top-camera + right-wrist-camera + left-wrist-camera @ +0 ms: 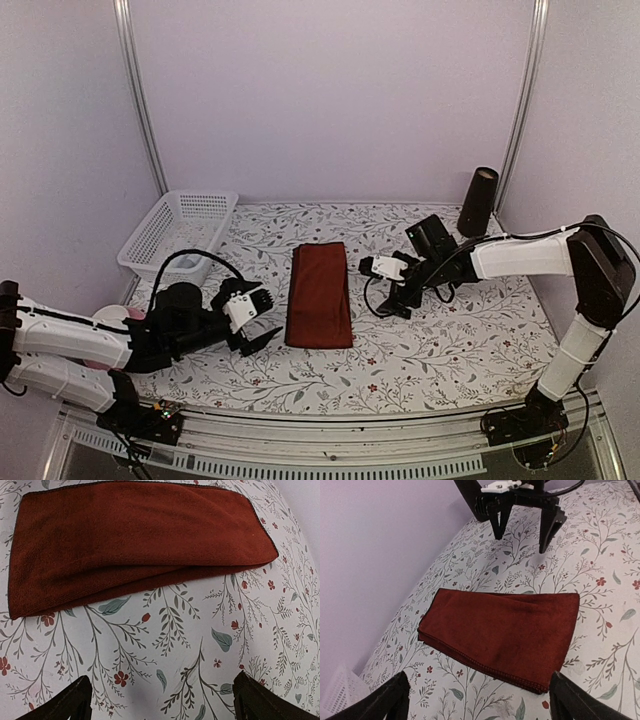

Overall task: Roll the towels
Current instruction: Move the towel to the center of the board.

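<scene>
A dark red towel (320, 295) lies folded flat in a long strip on the flowered table, in the middle between the two arms. My left gripper (262, 320) is open just left of the towel's near end, and nothing is between its fingers. In the left wrist view the towel (505, 630) lies just beyond the left gripper (477, 692). My right gripper (372, 290) is open just right of the towel, empty and pointing at its long edge. The right wrist view shows the towel (135, 540) ahead of the right gripper (160, 692), with bare table between them.
A white slatted basket (180, 235) stands at the back left. A dark cylinder (478, 200) stands upright at the back right by the frame post. A pale pinkish thing (108, 318) shows partly behind the left arm. The right gripper (520, 540) shows beyond the towel.
</scene>
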{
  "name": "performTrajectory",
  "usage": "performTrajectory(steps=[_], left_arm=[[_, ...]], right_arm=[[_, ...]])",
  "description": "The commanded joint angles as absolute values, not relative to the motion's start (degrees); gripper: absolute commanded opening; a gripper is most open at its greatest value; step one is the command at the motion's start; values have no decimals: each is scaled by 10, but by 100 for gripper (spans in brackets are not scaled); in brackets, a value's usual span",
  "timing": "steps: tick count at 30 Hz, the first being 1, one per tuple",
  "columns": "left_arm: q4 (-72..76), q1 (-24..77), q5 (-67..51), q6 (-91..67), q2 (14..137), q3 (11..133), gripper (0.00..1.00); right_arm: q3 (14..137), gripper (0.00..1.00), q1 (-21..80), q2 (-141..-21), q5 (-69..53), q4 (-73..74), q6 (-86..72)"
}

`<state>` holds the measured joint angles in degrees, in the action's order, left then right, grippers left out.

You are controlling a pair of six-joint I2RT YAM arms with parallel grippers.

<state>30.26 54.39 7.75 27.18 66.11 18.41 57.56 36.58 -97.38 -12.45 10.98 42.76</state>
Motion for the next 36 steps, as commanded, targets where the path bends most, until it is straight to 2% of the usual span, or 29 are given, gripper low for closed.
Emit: performTrajectory(steps=[1,17,20,27,36], left_arm=[[351,561,114,257,635,160,97],[356,576,134,255,701,191,97],[360,576,135,253,706,192,97],[356,582,125,254,728,202,97],[348,597,136,256,761,220,97]], right_arm=[[608,99,394,-993,-64,109,366],[628,99,430,-1012,103,42,287],[676,99,419,-1044,80,47,286],[885,99,407,-1169,41,126,310],[880,99,407,-1210,16,128,270]])
